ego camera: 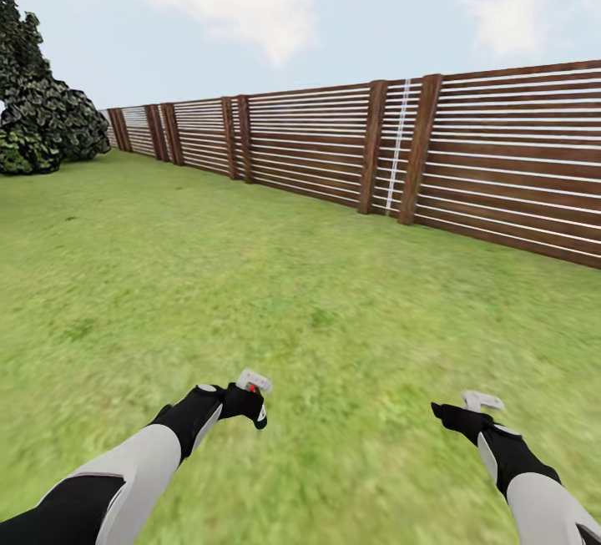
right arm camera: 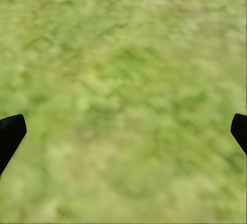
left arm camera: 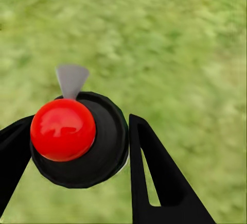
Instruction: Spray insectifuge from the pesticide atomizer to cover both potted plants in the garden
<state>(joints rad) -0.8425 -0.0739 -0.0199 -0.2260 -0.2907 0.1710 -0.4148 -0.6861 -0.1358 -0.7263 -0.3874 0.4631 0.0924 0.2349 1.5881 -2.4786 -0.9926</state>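
While the lawn [ego camera: 250, 278] spreads out green under me on every side, a brown slatted wooden fence [ego camera: 334, 153] runs along its far edge from the right across to the left, under a pale cloudy sky. At the far left, a round dark bush [ego camera: 42, 123] sits on the grass near the fence's end.

Both my arms reach forward low over the grass. My left arm [ego camera: 125, 470] comes in from the lower left, my right arm [ego camera: 534, 478] from the lower right, well apart from each other.

My left gripper [ego camera: 250, 407] has its jaws closed around the pesticide atomizer [left arm camera: 77, 139]. In the left wrist view the dark round nozzle head sits between my two black fingers [left arm camera: 154, 172], touching them on both sides, with the red dot on top and a small grey tip pointing away over the grass. In the head view only a speck of red shows at that gripper.

My right gripper [ego camera: 455, 413] holds nothing; its jaws stand wide apart, the two black fingertips [right arm camera: 10, 134] at opposite edges of the right wrist view, blurred grass between them.
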